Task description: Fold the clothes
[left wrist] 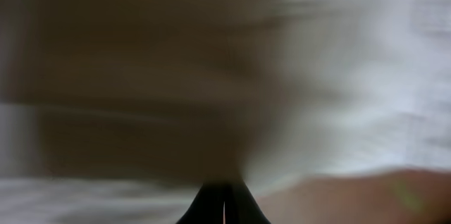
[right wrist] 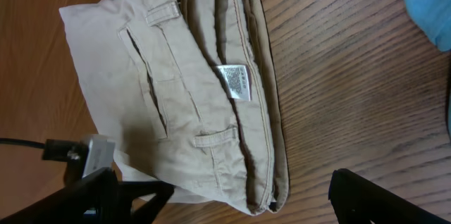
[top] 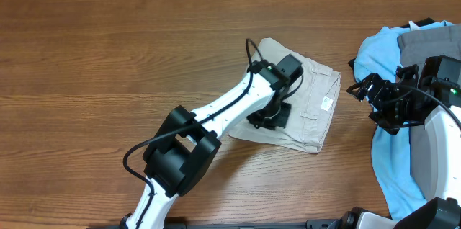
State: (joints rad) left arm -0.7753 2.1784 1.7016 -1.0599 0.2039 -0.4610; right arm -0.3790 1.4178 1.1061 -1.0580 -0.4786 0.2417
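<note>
Shorts: the khaki shorts point(top: 317, 88) lie a little right of the table's centre, already doubled into a compact, roughly square packet with the waistband layers stacked along its right edge.
Left gripper: the left gripper point(top: 270, 114) is moving quickly over the near-left part of the packet, probably to shift or flatten the fold. In its own wrist view the dark fingertips point(left wrist: 211, 206) are drawn together to a thin slit against blurred pale cloth; whether any fabric is caught between them cannot be told.
Right gripper: the right gripper point(top: 366, 91) hovers just right of the shorts, clear of them, with its jaws spread wide. It looks held ready — free to take the waistband edge if another fold is wanted.
Fabric: light beige woven cotton, matte, with raised double stitching, belt loops and a slit pocket; it is stiff enough to hold a rounded ridge at the fold rather than lying dead flat.
Label: a small white label point(right wrist: 236, 82) sits on the inner waistband, facing up.
Table: the wooden table point(top: 108, 56) is brown with a strong grain running left to right.
Other garments: a light blue T-shirt point(top: 382, 49) and a grey garment point(top: 432, 42) are heaped at the far right, apart from the shorts — soft, limp and crumpled by contrast.
</note>
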